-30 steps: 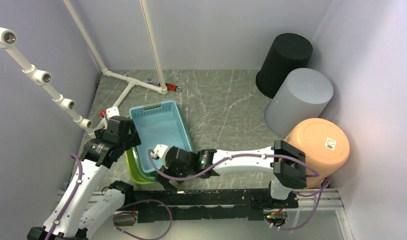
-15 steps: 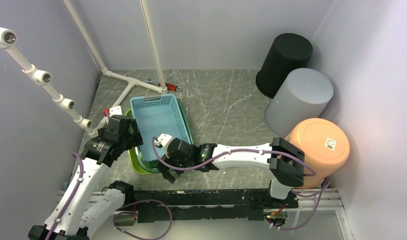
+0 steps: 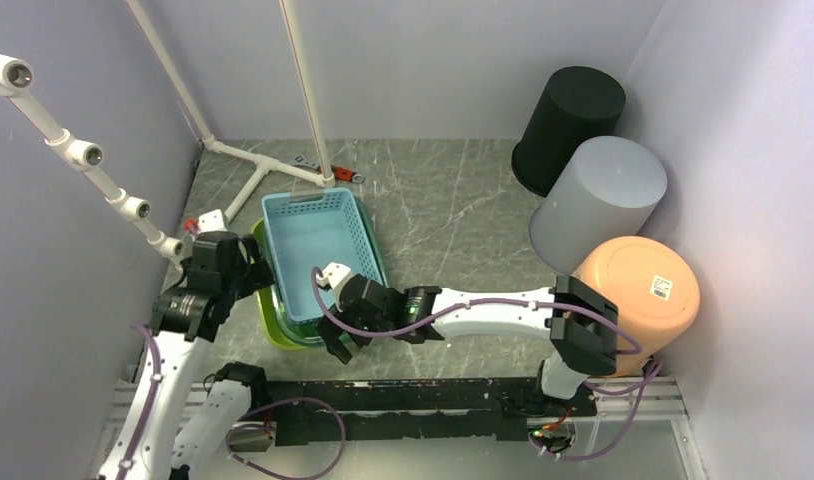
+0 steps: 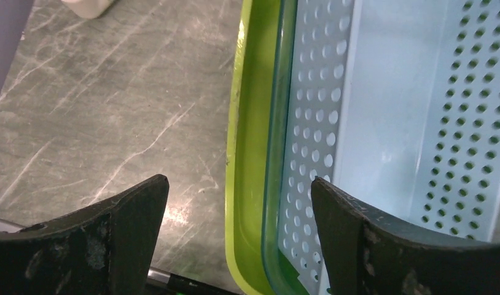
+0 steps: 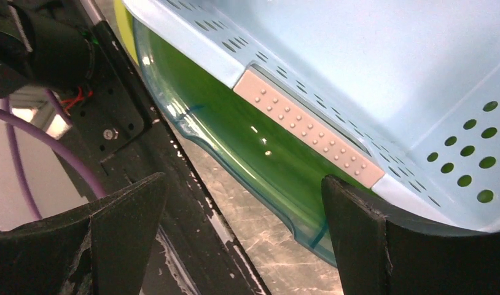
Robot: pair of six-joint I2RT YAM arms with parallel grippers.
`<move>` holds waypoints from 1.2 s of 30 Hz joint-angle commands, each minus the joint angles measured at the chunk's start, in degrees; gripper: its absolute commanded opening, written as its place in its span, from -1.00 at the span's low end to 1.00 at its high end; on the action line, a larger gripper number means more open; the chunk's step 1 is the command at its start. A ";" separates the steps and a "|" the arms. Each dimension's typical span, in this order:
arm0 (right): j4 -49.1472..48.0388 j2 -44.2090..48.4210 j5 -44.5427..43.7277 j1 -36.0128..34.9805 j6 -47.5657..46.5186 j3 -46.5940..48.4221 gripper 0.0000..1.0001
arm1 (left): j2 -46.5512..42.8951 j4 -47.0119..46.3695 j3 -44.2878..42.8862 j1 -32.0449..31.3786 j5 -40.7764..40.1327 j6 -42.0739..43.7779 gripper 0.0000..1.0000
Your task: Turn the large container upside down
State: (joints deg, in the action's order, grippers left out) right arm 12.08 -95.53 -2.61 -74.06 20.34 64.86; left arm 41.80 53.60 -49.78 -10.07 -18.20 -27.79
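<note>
**Item:** light blue perforated plastic basket [image 3: 318, 245], taken to be the large container. It stands open side up at the left of the grey marbled tabletop [image 3: 453, 200], nested in a lime-green plastic tray [image 3: 266, 322].

**Change noted:** a second ago the basket lay at nearly the same angle, slightly nearer the front. It now sits slightly farther back. The left gripper has barely moved.

**Bearing on task:** the basket has been slid slightly back, not turned. The inversion appears not yet begun.

**Left gripper** [image 4: 238, 183]: jaws apart, holding nothing, one finger over the table and the other over the basket's side wall.

**Right gripper** [image 5: 244, 179]: jaws spread wide and empty, framing the basket's near end and its pale studded handle strip [image 5: 309, 129].

**Also present:** three upturned buckets at the right wall, black [image 3: 568, 115], grey [image 3: 603, 195] and peach [image 3: 638, 290].

**Obscured:**
- A clear bluish layer [image 4: 273, 184] lies between basket and tray, possibly a third nested container.
- From above, the right wrist covers the basket's near end.
- No view shows the basket's underside.
- Contact at either gripper cannot be confirmed.
</note>
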 commanded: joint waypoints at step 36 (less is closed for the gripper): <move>-20.55 18.47 -17.81 8.42 65.05 -16.28 0.85 | 5.93 -11.59 1.90 3.56 27.32 6.61 0.24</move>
State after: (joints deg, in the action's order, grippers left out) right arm -1.34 -77.45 -22.85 -65.21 76.75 50.15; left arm 47.81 44.01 -46.74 -6.92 7.77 -22.06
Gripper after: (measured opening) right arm 0.949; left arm 0.652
